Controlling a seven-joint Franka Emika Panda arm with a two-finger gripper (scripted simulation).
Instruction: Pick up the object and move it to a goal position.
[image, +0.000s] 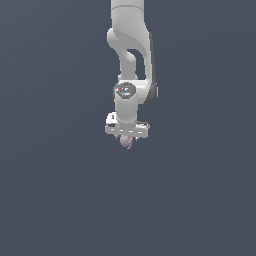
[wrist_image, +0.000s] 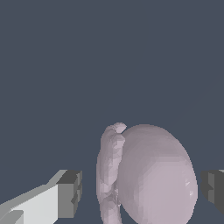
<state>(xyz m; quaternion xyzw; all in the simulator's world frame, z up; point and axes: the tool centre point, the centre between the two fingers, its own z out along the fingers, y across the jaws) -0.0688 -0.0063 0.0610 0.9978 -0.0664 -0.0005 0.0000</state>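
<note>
- Exterior view: I see the white arm (image: 131, 55) reaching down from the top of the frame over a plain dark blue-grey surface (image: 50, 200). The gripper (image: 127, 137) points straight down. The pinkish lump (image: 126, 142) pokes out just below the gripper's body, mostly hidden by it. From here I cannot tell whether the lump is touching the surface.
- Wrist view: the lump (wrist_image: 153, 179) fills the space between the two fingers, a smooth rounded side and a ridged, knobbly edge. One dark pad (wrist_image: 70, 194) stands clear of it with a gap; the other pad (wrist_image: 214, 190) sits just beside it. The jaws are apart, not clamped on the lump.
</note>
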